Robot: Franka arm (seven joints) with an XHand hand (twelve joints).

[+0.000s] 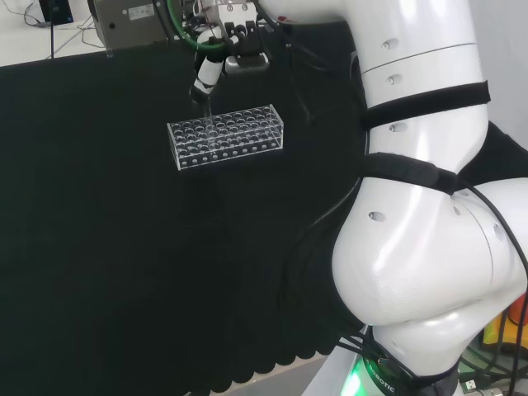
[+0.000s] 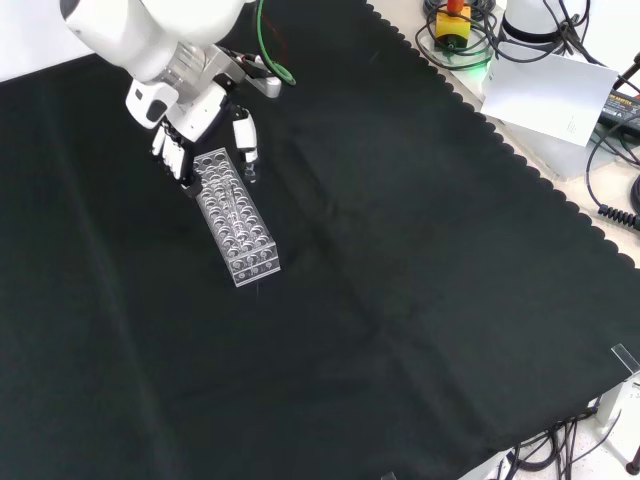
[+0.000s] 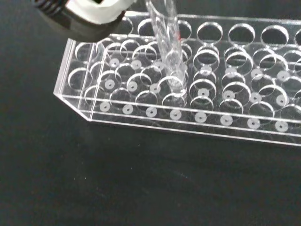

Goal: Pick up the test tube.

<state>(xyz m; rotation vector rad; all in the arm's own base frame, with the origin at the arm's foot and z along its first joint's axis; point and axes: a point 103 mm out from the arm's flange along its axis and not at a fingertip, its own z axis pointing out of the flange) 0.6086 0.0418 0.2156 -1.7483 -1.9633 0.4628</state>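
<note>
A clear plastic rack with several rows of round holes stands on the black cloth; it also shows in the front view and close up in the wrist view. The black and white hand hangs over the rack's far end as the head view shows it. A clear test tube comes down from the hand, slightly tilted. Its round end sits over a hole in the rack's outer row, and I cannot tell whether it is inside that hole. A curled finger sits beside the tube. The tube shows faintly under a fingertip.
The arm's big white links take up the head view's right side. The cloth's scalloped edge runs along the front view's right, with a white paper sheet and cables beyond it. Grey equipment stands behind the cloth.
</note>
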